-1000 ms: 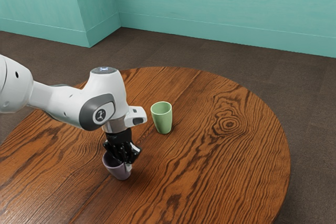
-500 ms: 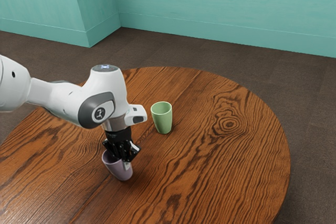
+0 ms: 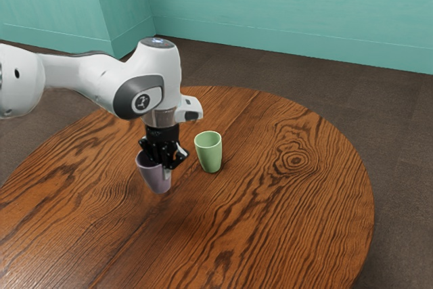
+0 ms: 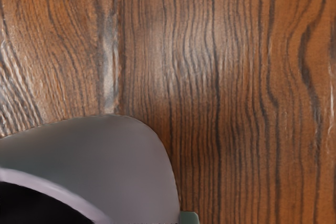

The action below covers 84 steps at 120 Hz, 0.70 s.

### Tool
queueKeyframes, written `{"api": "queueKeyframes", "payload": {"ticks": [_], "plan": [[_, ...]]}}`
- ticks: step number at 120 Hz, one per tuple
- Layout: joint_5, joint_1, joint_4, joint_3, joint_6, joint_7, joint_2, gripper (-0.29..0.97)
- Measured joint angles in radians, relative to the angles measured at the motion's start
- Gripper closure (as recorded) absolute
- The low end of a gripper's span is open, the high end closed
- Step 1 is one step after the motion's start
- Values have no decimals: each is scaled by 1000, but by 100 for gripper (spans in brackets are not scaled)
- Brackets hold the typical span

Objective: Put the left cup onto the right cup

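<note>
Exterior view has the tool (image 3: 164,159) pinching the purple cup (image 3: 154,175) by its rim, clear of the table (image 3: 291,208), at the green cup's (image 3: 208,151) nine o'clock. The carry is in hand; next it likely calls for travel toward three o'clock, then lowering.

Light: bright, even, diffuse, from above.
Shadows: faint soft patch on table (image 3: 291,221) beneath raised purple cup (image 3: 154,175).
Glare: pale sheen on wood grain, wrist view.

The purple cup (image 3: 155,179) is pale, the green cup (image 3: 208,152) light; gripper (image 3: 164,162) black, arm (image 3: 88,82) white; table (image 3: 291,194) reddish-brown with dark grain.
</note>
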Motion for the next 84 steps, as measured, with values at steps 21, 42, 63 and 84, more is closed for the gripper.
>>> {"api": "queueKeyframes", "payload": {"ticks": [21, 42, 63, 84], "plan": [[15, 4, 166, 0, -87, -13, 82, 78], [19, 5, 292, 0, -135, -20, 156, 78], [19, 10, 421, -3, -160, -21, 243, 78], [14, 29, 496, -6, -176, -22, 284, 78]]}}
